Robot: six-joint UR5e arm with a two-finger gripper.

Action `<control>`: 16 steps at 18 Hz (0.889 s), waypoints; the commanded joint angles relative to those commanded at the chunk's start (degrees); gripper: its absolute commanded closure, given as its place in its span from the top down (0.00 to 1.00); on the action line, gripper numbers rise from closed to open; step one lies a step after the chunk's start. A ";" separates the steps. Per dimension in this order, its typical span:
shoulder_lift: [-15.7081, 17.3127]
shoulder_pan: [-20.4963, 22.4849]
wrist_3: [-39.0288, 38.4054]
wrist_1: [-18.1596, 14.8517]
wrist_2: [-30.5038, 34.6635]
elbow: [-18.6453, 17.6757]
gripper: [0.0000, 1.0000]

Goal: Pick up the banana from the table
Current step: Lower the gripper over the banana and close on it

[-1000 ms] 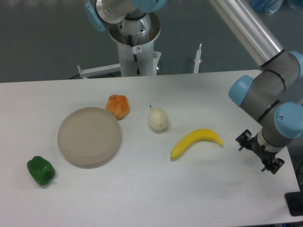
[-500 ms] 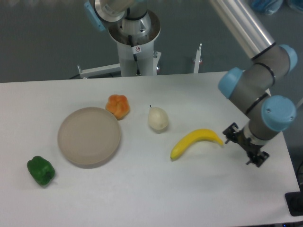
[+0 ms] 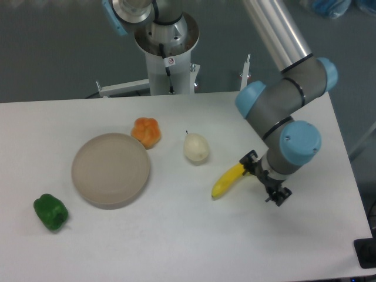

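Banana (image 3: 226,183) not yet lifted from worktop (image 3: 176,247); hand (image 3: 265,179) positioned above its right end, finger spread not discernible.

No text can be read; a small round sticker (image 3: 171,60) on the arm's base column (image 3: 170,70) is illegible.
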 joint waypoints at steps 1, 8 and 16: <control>0.09 -0.09 -0.80 0.00 0.09 -0.61 1.00; 2.46 -2.02 -5.54 6.39 0.35 -9.22 1.00; 3.34 -2.82 -7.66 14.77 0.79 -12.84 0.01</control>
